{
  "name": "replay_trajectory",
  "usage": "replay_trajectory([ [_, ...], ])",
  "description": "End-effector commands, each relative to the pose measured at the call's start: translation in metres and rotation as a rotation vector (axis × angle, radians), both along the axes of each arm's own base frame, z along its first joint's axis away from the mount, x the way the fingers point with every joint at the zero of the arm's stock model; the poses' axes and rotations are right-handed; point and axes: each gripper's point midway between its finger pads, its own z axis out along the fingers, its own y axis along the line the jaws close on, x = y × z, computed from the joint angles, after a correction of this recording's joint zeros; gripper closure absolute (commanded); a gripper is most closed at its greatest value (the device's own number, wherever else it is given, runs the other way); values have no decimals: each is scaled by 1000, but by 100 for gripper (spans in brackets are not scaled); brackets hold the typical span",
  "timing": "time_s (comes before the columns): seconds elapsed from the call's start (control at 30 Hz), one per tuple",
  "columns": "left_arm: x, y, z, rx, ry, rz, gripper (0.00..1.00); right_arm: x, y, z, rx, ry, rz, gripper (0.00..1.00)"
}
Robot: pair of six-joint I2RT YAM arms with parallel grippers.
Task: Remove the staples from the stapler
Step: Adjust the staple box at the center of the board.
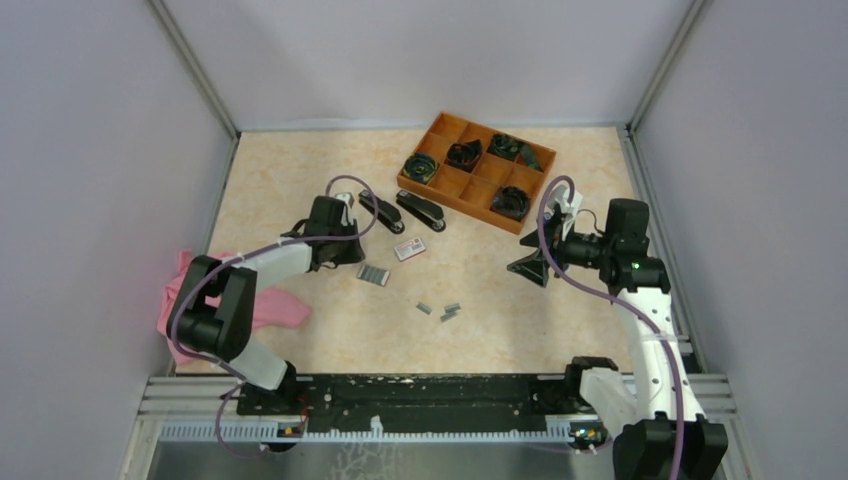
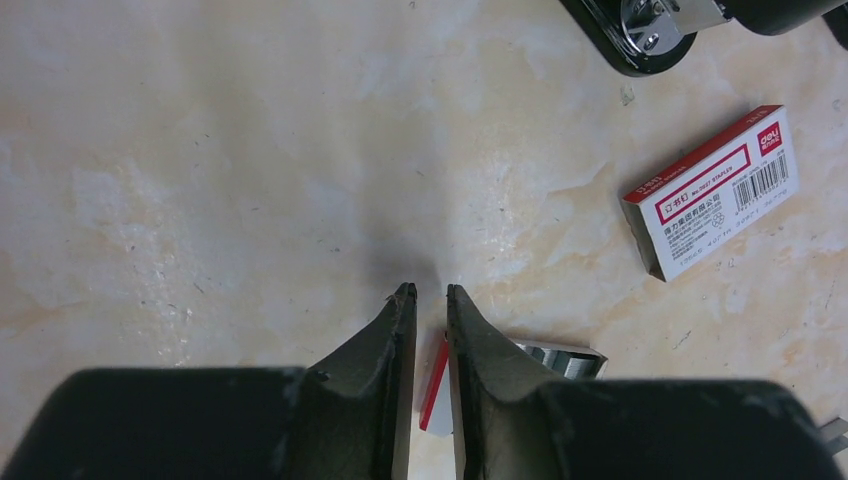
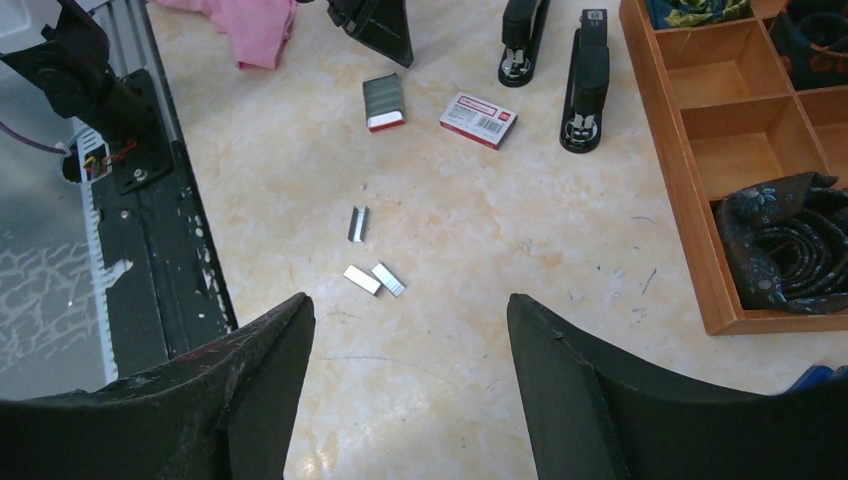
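Two black staplers (image 1: 378, 210) (image 1: 420, 212) lie closed side by side at mid-table; they also show in the right wrist view (image 3: 522, 35) (image 3: 585, 75). Three loose staples strips (image 3: 358, 223) (image 3: 362, 280) (image 3: 389, 279) lie on the table in front of them (image 1: 438, 310). An open red-edged tray of staples (image 1: 373, 274) (image 2: 560, 358) lies under my left gripper (image 1: 345, 258) (image 2: 428, 293), whose fingers are almost together with nothing between them, low over the table. My right gripper (image 1: 530, 268) (image 3: 410, 310) is wide open and empty, held above the table right of the strips.
A small white and red box (image 1: 408, 249) (image 2: 713, 190) lies beside the staplers. A wooden divided organizer (image 1: 455, 195) (image 3: 690, 200) holding dark rolled items stands at the back right. A pink cloth (image 1: 175, 290) lies at the left edge.
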Motion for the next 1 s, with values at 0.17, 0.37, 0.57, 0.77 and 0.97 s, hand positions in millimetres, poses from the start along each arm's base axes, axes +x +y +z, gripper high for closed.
replay_trajectory([
  [0.17,-18,-5,4,-53,38,-11,75,3,2,15,-3,-79,20,29],
  [0.37,-37,-10,7,-96,37,-13,72,2,2,15,-2,-79,23,29],
  [0.57,-50,-14,2,-134,53,-26,70,1,3,16,2,-79,28,29],
  [0.77,-51,-19,14,-177,2,-37,65,2,3,13,3,-70,29,29],
  [0.97,-53,-17,24,-190,-37,-35,57,1,3,14,2,-72,31,29],
])
